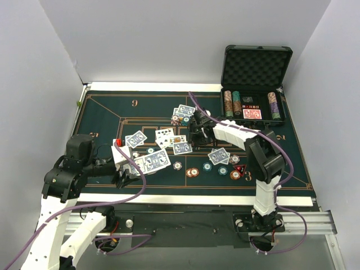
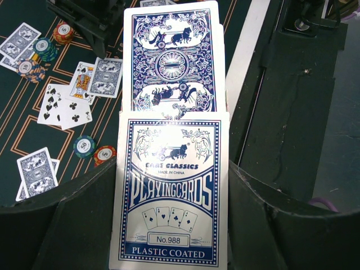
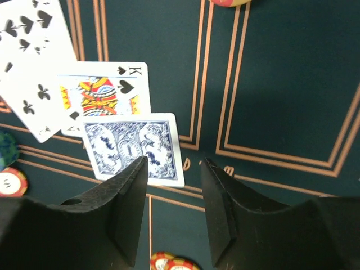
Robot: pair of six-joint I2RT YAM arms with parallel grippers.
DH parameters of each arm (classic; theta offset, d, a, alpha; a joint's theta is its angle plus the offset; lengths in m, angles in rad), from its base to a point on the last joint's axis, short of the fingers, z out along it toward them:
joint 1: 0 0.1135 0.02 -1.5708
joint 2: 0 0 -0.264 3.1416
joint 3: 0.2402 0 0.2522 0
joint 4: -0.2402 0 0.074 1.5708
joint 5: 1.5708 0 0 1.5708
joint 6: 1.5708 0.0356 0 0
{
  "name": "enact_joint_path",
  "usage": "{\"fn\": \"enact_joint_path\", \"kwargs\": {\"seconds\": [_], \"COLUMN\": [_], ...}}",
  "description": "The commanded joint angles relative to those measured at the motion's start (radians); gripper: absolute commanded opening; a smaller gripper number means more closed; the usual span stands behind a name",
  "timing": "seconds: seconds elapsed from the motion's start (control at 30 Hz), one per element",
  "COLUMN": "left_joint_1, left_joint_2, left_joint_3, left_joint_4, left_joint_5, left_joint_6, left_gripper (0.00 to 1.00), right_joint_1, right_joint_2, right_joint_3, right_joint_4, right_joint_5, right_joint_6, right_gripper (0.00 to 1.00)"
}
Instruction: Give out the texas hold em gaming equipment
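Blue-backed card (image 3: 132, 147) lies flat on the green tabletop (image 3: 270, 84). I think the right tool (image 3: 174, 163) should go straight up and not drag it. Its jaws are apart, with nothing between them. The card sits just beside one finger and partly covers the king (image 3: 104, 93). The left tool (image 2: 171, 225) is clamped on the pack (image 2: 169, 185), with some cards poking out.

Bright, even overhead light, soft shadows; the right pincer (image 3: 174, 163) looks dark, slightly blurred.
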Motion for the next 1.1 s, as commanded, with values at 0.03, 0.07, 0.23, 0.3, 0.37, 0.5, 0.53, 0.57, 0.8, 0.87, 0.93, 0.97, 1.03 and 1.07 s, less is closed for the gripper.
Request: {"fn": "enact_joint_path", "kwargs": {"seconds": [0.03,0.07,0.23,0.3,0.37,0.5,0.53,0.57,0.8,0.87,0.93,0.97,1.03,1.07], "left_joint_1": [0.004,0.005,0.005,0.005,0.004,0.004,0.005,0.005,0.005,0.005,0.004,0.005,0.005,0.004], "left_joint_2": [-0.008,-0.006,-0.009,-0.011,-0.014,-0.016,-0.017,-0.019,-0.022,-0.019,-0.016,-0.014,-0.013,-0.011], "left_joint_3": [0.035,0.035,0.032,0.029,0.028,0.02,0.016,0.011,0.012,0.014,0.017,0.019,0.022,0.025], "left_joint_4": [0.015,0.015,0.017,0.017,0.017,0.015,0.015,0.017,0.021,0.023,0.021,0.021,0.023,0.024], "left_joint_5": [0.033,0.031,0.031,0.034,0.037,0.04,0.04,0.042,0.04,0.042,0.04,0.04,0.04,0.042], "left_joint_6": [-0.003,-0.003,-0.004,-0.004,-0.004,-0.004,-0.004,-0.004,-0.01,-0.012,-0.012,-0.012,-0.013,-0.015], "left_gripper": [0.29,0.29,0.29,0.29,0.29,0.29,0.29,0.29,0.29,0.29,0.29,0.29,0.29,0.29], "right_joint_1": [-0.008,-0.01,0.01,0.013,0.018,0.056,0.068,0.105,0.263,0.291,0.334,0.343,0.374,0.386], "right_joint_2": [-0.223,-0.25,-0.458,-0.553,-0.647,-0.77,-0.782,-0.803,-0.776,-0.756,-0.739,-0.732,-0.71,-0.696], "right_joint_3": [0.022,0.022,-0.013,-0.057,-0.128,-0.221,-0.228,-0.228,-0.153,-0.159,-0.156,-0.156,-0.15,-0.147], "right_joint_4": [-0.076,-0.088,-0.105,-0.072,-0.012,0.12,0.17,0.18,0.103,0.12,0.152,0.16,0.163,0.166], "right_joint_5": [-0.011,-0.037,-0.177,-0.226,-0.275,-0.344,-0.346,-0.338,-0.273,-0.269,-0.261,-0.261,-0.25,-0.249], "right_joint_6": [0.004,0.029,0.127,0.184,0.254,0.397,0.408,0.42,0.383,0.399,0.402,0.4,0.402,0.406], "right_gripper": [0.43,0.46,0.89,0.94,0.95,0.96,0.97,0.97,0.98,0.98,0.98,0.98,0.98,0.97]}}
